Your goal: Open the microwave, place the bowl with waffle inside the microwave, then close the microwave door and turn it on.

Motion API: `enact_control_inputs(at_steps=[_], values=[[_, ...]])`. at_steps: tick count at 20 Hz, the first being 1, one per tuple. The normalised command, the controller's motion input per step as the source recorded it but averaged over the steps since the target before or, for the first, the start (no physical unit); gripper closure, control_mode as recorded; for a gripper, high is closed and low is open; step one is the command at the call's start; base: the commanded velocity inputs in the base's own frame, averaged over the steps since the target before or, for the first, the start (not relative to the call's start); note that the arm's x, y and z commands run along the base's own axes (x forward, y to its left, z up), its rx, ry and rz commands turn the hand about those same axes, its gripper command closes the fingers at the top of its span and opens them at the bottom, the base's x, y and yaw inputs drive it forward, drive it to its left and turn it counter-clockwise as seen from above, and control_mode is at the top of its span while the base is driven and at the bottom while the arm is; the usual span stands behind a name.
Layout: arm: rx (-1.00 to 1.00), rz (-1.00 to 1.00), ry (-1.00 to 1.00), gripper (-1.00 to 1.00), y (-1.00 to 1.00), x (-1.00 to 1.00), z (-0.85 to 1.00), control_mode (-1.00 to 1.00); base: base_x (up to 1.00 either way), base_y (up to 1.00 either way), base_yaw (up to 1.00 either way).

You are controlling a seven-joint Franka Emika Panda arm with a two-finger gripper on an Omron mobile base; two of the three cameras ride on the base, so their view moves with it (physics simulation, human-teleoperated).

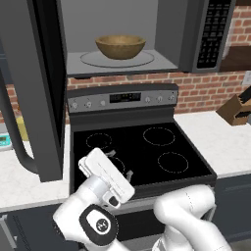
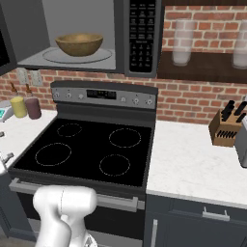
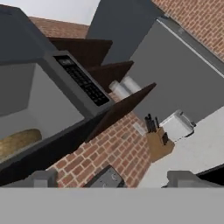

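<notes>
Gripper (image 1: pixel 120 167) empty, jaws wide apart, raised to about microwave-floor height in front of black four-burner stove (image 1: pixel 142 152). Round brown wooden bowl (image 1: pixel 120 46) sits on round glass turntable (image 1: pixel 117 60) inside large dark grey microwave (image 1: pixel 196 34). Wide dark grey microwave door (image 1: pixel 37 88) swung open left, top cut off. Waffle hidden below bowl rim.

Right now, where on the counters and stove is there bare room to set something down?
The stove top is bare across all four burners. The counter between the stove and the knife block is free too. The left counter is crowded: two jars and the open microwave door hanging over it.
</notes>
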Motion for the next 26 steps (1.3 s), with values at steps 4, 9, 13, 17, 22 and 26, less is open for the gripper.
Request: enact_control_inputs(at_steps=[4,9,13,17,22,26], values=[[-0.35,-0.07,0.0,1.0,0.57,0.0,-0.08,-1.0,0.0,0.0,0.0],[-0.31,-0.08,0.0,1.0,0.46,0.0,0.02,-1.0,0.0,0.0,0.0],[-0.28,-0.13,0.0,1.0,0.4,-0.01,0.2,-1.0,0.0,0.0,0.0],[-0.25,-0.14,0.0,1.0,0.45,0.0,0.27,-1.0,0.0,0.0,0.0],[-0.23,-0.14,0.01,1.0,0.48,-0.02,0.32,-1.0,0.0,0.0,0.0],[-0.28,-0.12,0.03,1.0,0.56,0.0,0.31,-1.0,0.0,0.0,0.0]])
